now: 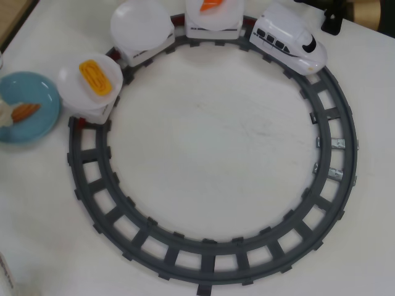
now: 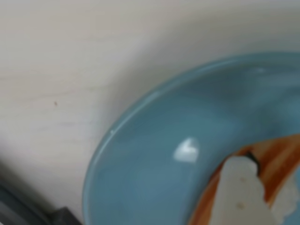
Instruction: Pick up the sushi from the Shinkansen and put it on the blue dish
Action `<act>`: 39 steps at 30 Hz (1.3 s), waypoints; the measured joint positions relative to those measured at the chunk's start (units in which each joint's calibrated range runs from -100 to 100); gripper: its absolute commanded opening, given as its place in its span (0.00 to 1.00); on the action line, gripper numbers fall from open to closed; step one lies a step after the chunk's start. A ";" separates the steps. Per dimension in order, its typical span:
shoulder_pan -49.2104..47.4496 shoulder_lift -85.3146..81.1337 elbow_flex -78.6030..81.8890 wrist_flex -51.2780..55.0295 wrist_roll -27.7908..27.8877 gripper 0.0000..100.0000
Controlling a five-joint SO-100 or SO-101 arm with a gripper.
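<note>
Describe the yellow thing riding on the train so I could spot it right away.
Find the round grey track, then follow the white train back to its last car at upper left in the overhead view. On that car's white plate lies the yellow piece, ridged and orange-edged. The middle plate is bare.

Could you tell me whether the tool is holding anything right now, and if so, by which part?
It cannot be told. The tool is over the blue dish at the sushi, but a closed grip is not visible.
</note>
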 measured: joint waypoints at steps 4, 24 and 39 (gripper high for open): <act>-0.08 -0.34 -1.28 0.17 -0.67 0.20; -6.05 -44.96 10.98 0.17 -17.95 0.20; -13.81 -74.48 62.67 -26.47 -33.52 0.20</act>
